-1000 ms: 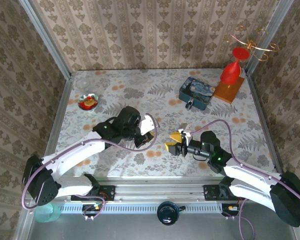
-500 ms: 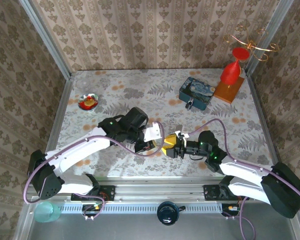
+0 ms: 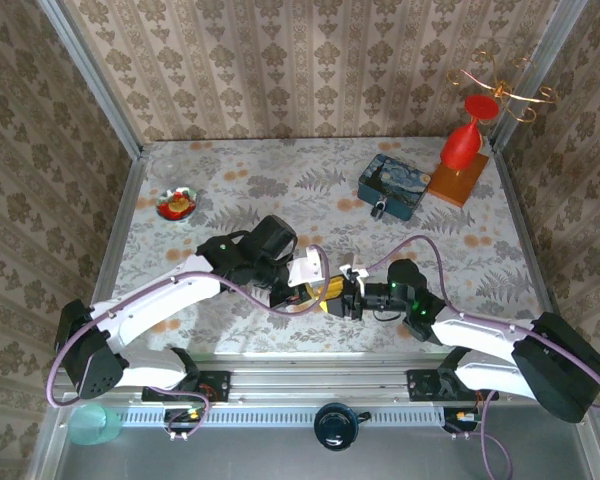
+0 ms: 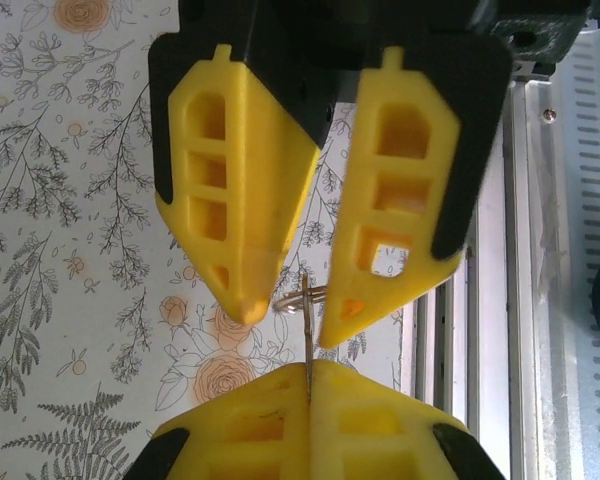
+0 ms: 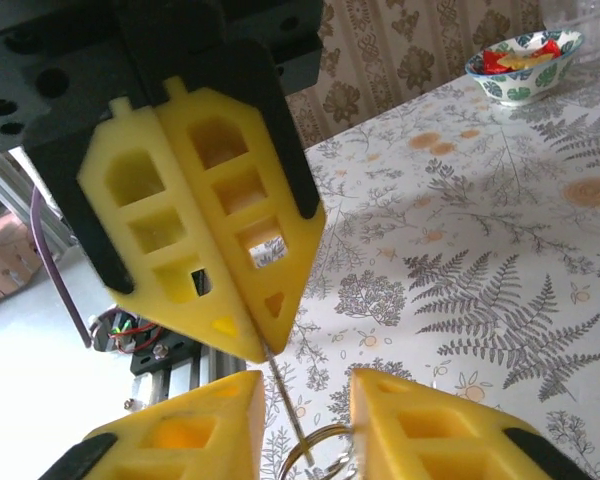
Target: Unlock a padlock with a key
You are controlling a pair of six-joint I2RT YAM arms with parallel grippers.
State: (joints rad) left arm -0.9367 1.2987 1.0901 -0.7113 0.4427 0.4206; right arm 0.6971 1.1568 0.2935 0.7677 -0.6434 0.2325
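Floral-print counter [image 3: 230, 165], patterned wallpaper on all sides. We judge the task to be at an early stage. The padlock [image 3: 379, 209] sits far right, against the near side of the blue tin [image 3: 400, 185] and well apart from both arms. We see nothing in its keyhole, and the shackle is too small to tell whether it is locked.

Near centre, the left fingers [image 4: 380, 430] are pressed together on the key [image 4: 308, 350], pinching its thin blade. The right fingers [image 4: 230, 200] stand apart, one on either side of the key ring [image 4: 302, 298], not clamped on it. We read this as a hand-over. Carrying the key to the lock, inserting it and turning it are all left to do.

Containers: the blue tin has its lid on, so its contents are hidden. The small bowl [image 3: 176, 204], far left, holds red and yellow bits, maybe sweets.
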